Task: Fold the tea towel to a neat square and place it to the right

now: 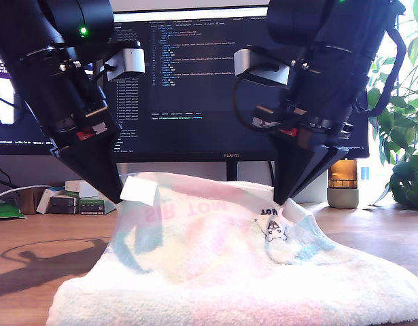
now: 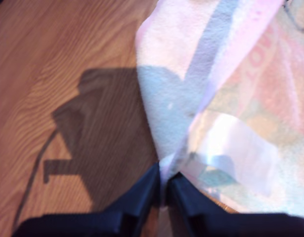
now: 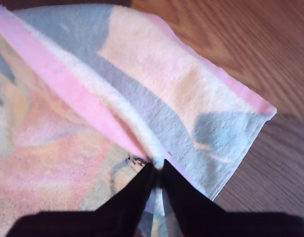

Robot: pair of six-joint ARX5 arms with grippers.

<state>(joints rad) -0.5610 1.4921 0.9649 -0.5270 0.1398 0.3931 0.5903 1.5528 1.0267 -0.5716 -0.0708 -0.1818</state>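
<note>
The tea towel (image 1: 215,272) is fluffy white cloth with pale pink and mint bands, lying on the wooden table (image 1: 32,251) with its far edge lifted. My first gripper (image 1: 120,197), on the exterior view's left, is shut on that edge beside the white tag (image 1: 139,190); the first wrist view shows the tea towel (image 2: 191,74) pinched in my first gripper (image 2: 164,180) next to the tag (image 2: 236,148). My second gripper (image 1: 282,200), on the exterior view's right, is shut on the edge above the small dark figure (image 1: 273,229). In its wrist view a tea towel (image 3: 142,84) fold runs into my second gripper (image 3: 157,170).
A large monitor (image 1: 195,81) showing code stands close behind both arms. Small boxes (image 1: 73,197) sit at the back on the exterior view's left. An amber lamp (image 1: 342,182) and a green plant (image 1: 406,136) stand at the back on the exterior view's right.
</note>
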